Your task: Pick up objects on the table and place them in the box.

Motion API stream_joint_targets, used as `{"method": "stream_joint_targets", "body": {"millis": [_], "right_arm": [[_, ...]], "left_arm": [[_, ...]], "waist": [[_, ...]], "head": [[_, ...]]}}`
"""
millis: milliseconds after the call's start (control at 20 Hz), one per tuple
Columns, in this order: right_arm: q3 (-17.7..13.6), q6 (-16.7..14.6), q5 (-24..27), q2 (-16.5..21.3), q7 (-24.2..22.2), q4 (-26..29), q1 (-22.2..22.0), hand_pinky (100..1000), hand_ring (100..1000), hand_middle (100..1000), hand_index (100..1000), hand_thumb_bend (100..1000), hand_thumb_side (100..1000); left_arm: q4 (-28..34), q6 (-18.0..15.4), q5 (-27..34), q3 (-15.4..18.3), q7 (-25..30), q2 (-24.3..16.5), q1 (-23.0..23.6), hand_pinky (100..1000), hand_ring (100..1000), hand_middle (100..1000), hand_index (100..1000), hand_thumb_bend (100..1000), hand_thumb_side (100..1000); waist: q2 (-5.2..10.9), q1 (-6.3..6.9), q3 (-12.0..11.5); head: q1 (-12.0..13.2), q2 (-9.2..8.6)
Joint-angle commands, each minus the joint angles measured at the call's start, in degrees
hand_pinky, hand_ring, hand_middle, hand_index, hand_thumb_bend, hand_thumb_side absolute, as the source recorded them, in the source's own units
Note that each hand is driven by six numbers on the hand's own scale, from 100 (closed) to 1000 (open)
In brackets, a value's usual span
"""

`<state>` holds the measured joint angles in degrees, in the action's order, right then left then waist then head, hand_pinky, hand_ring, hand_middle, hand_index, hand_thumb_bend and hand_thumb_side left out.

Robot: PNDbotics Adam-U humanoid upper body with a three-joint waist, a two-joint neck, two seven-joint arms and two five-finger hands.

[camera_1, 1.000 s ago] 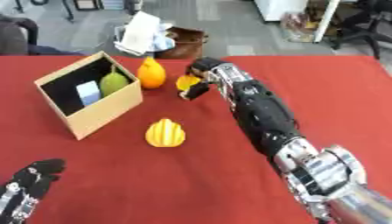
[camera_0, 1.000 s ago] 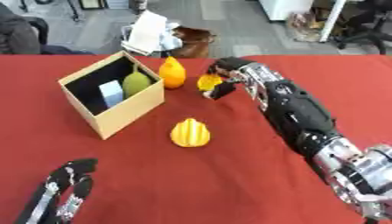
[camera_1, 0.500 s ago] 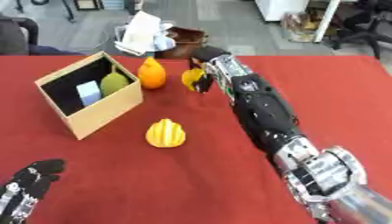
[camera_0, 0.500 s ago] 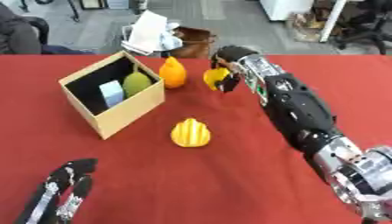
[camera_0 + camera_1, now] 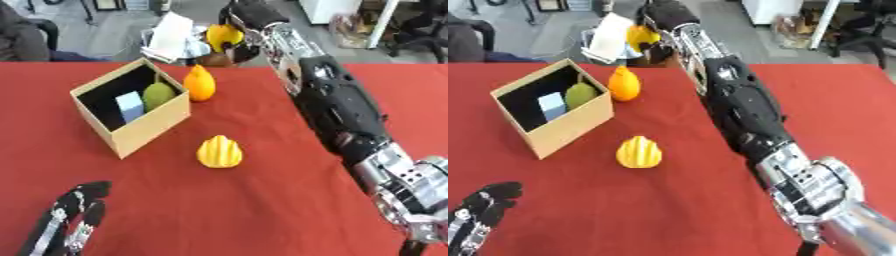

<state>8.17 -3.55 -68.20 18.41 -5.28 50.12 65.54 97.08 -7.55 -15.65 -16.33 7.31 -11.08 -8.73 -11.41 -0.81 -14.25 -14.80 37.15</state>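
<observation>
Small yellow fruit (image 5: 223, 36) now rides high above the far desk edge, lifted from its spot low beside the orange pear (image 5: 199, 83) a second ago; pick done, carry to box (image 5: 131, 113) pending. Fruit looks roundish, long axis unclear. Right hand (image 5: 248, 19) curls round it. Ribbed yellow squash (image 5: 219, 151) remains on red desk (image 5: 262, 200), ridges upright. Left hand (image 5: 68, 225) idles open, lower left.

Gourd (image 5: 220, 152) right of box (image 5: 140, 131)
</observation>
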Motion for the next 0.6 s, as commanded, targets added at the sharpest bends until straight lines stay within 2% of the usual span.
{"method": "stream_joint_targets", "body": {"millis": [50, 150, 300, 400, 600], "right_arm": [[0.3, -0.2, 0.4, 0.8, 3.4, -0.5, 1.3, 625, 537, 483, 590, 100, 100], [2.3, -1.5, 1.6, -1.1, 4.3, 0.9, 2.3, 627, 546, 505, 642, 100, 100], [5.5, -4.1, 4.2, -5.5, 3.6, 3.2, 1.6, 631, 554, 520, 675, 100, 100], [5.7, -4.9, 4.6, -8.4, 3.7, 2.6, 1.4, 633, 558, 529, 697, 100, 100], [5.4, -5.4, 4.5, -10.0, 4.3, 1.7, 1.1, 635, 569, 552, 759, 100, 100]], "left_arm": [[0.6, -0.1, 0.2, 0.0, 0.1, -0.7, -0.5, 803, 812, 777, 854, 408, 914], [0.4, -0.3, 0.3, -0.9, 0.9, -0.4, -1.0, 803, 812, 778, 854, 408, 912], [0.2, -0.5, 0.4, -1.0, 1.3, -0.2, -1.2, 803, 812, 778, 854, 410, 910], [0.0, -0.5, 0.3, -0.8, 1.2, -0.2, -1.1, 803, 813, 778, 854, 413, 908], [0.0, -0.7, 0.2, -0.7, 1.2, -0.2, -1.0, 804, 814, 779, 855, 413, 908]], "waist": [[0.17, -0.47, -0.2], [0.21, -0.57, -2.0], [0.35, -0.65, -2.6], [0.43, -0.69, -2.2], [0.42, -0.76, -1.9]], "head": [[-0.6, -0.74], [-2.5, -0.86], [-2.6, -0.81], [-2.1, -0.72], [-1.8, -0.7]]}}
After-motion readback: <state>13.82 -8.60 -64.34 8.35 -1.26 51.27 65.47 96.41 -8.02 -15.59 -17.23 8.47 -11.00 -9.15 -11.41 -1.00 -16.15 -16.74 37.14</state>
